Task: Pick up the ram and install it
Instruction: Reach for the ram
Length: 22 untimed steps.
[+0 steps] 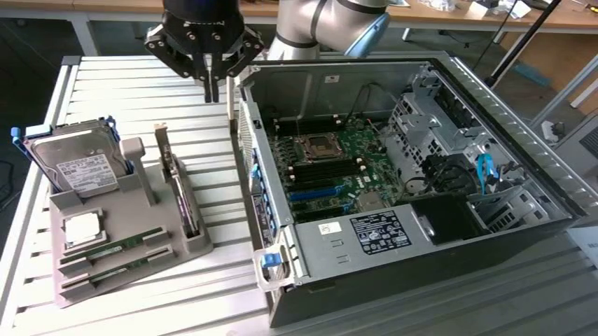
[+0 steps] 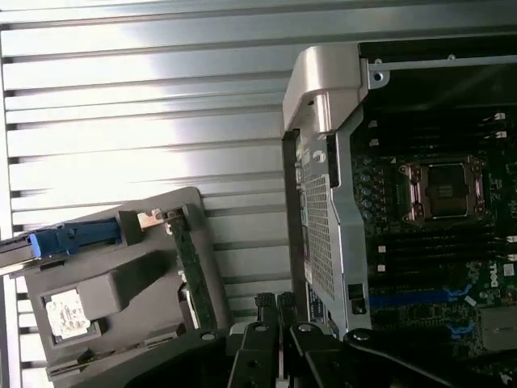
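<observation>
Step in hand: approach for the pick. Ram (image 1: 117,246) ungrasped, lying in the grey fixture (image 1: 112,207) on the bench (image 1: 131,77), well apart from the gripper (image 1: 217,94). Jaws clenched, empty, beside the computer case (image 1: 402,276). Judged: picking calls for parted jaws astride the stick.

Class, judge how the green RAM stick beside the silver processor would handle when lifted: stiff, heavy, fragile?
Probably stiff: the ram lies flat and straight in a slot of the grey holder. Likely light, being thin and narrow. Possibly fragile: it looks like a bare circuit board.
</observation>
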Tool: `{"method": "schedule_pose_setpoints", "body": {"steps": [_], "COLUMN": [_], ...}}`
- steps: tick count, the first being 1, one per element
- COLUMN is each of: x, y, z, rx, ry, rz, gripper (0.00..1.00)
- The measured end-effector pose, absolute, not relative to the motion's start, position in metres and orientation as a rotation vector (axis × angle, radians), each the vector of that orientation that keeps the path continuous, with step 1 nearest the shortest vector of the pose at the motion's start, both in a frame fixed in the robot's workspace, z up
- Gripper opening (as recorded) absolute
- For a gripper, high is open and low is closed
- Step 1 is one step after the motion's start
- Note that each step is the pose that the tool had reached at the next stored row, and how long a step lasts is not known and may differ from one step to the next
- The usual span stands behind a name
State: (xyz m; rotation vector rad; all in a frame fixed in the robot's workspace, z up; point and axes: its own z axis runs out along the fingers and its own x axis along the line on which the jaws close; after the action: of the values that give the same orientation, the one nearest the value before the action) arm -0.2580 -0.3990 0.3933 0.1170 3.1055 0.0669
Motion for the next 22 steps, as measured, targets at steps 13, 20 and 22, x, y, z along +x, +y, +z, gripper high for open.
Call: {"method": "schedule_pose_setpoints", "body": {"steps": [13, 20, 22], "x": [-0.325, -0.369, -0.381], "y": [-0.399, -0.399, -0.399], "z": [0.393, 0.393, 0.393], "rx": [0.117, 0.117, 0.117], "ry": [3.1, 3.095, 3.094], "rz": [0.067, 0.067, 0.067], "gripper": [0.15, 0.15, 0.15]}}
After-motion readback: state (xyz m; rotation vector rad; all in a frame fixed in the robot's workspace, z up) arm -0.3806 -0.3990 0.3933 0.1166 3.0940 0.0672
